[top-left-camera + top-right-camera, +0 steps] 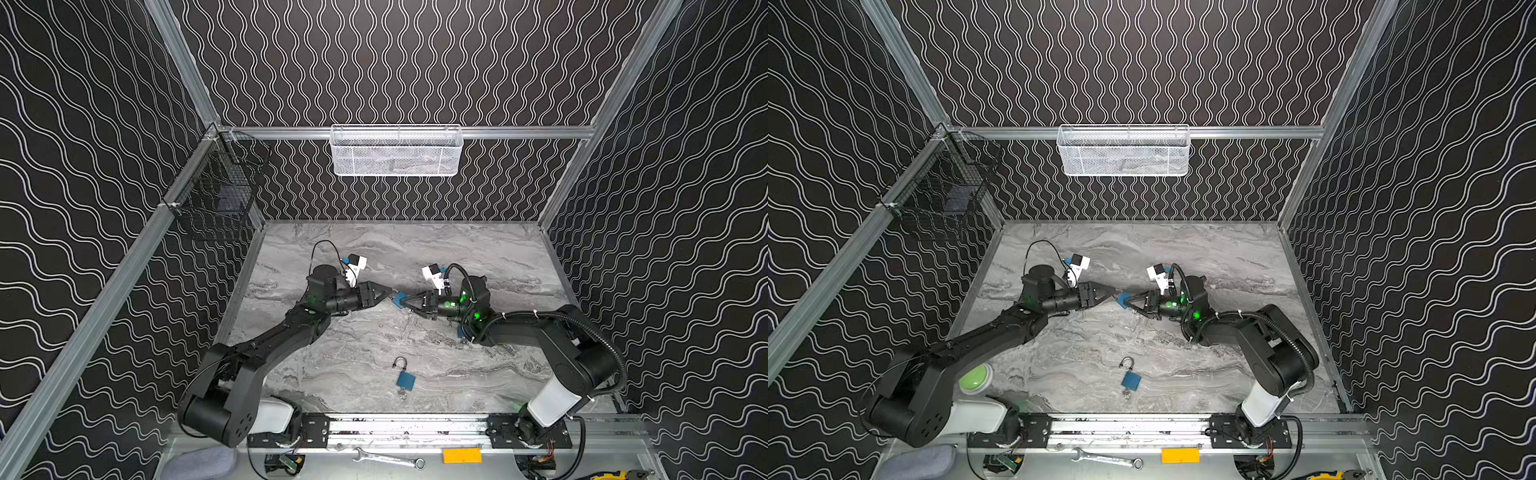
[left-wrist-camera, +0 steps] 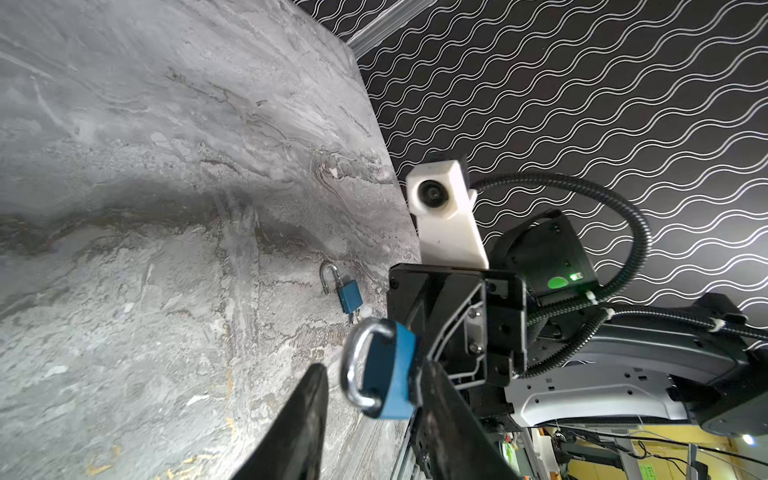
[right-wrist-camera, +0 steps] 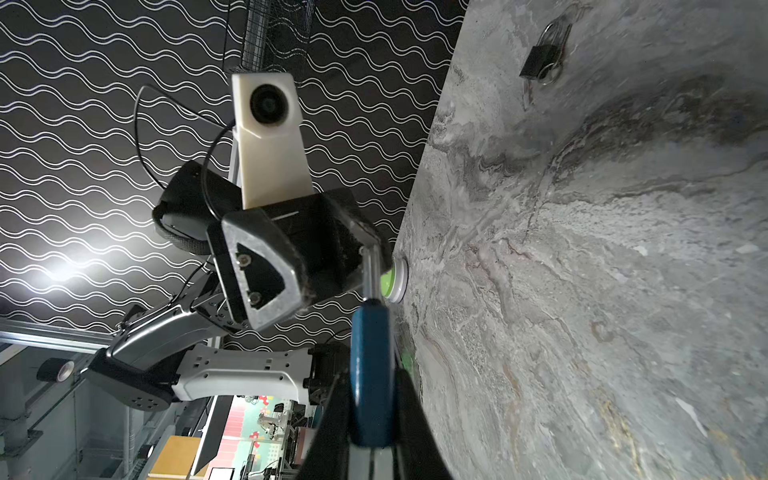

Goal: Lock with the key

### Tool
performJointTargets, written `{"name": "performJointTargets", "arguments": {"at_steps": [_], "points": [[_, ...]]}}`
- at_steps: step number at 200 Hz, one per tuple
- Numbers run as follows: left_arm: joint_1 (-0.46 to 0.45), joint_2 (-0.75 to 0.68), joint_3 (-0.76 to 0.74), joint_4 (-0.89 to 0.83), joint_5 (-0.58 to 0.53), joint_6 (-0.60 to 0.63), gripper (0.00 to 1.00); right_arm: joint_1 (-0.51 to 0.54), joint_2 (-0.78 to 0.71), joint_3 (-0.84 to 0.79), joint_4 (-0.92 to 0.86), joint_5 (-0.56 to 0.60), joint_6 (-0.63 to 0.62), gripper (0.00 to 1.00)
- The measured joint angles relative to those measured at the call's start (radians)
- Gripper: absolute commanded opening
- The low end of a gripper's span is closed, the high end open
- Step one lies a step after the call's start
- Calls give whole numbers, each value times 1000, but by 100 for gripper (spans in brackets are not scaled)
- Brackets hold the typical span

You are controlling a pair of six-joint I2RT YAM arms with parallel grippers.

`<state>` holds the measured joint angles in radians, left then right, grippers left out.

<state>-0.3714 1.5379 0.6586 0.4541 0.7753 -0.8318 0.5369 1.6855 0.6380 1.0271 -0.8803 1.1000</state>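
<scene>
The right claw (image 1: pixel 408 302) clamps the blue padlock (image 2: pixel 390 374) by its body; the left claw (image 1: pixel 392 293) stands parted around the shackle (image 2: pixel 348 365), which looks seated; the next move probably calls for backing straight off.

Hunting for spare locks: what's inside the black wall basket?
A dark bluish block shows through the mesh of the basket; what it is, and anything beneath it, is hidden.

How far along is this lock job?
Done, seemingly: the small blue padlock with a steel shackle is clamped in the right gripper, shackle apparently pushed home. In hand: the left gripper stands open around that shackle. Left: a second blue padlock lies on the grey marble table, shackle open, keys at its base.
</scene>
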Motion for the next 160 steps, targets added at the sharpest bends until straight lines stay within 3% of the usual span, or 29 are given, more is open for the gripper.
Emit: {"name": "performJointTargets", "arguments": {"at_steps": [99,160], "points": [[-21,42,3,50,18,-11,35,1,2,0,24,-12,18,0],[-30,46,14,51,17,-11,18,2,2,0,42,-19,18,0]]}}
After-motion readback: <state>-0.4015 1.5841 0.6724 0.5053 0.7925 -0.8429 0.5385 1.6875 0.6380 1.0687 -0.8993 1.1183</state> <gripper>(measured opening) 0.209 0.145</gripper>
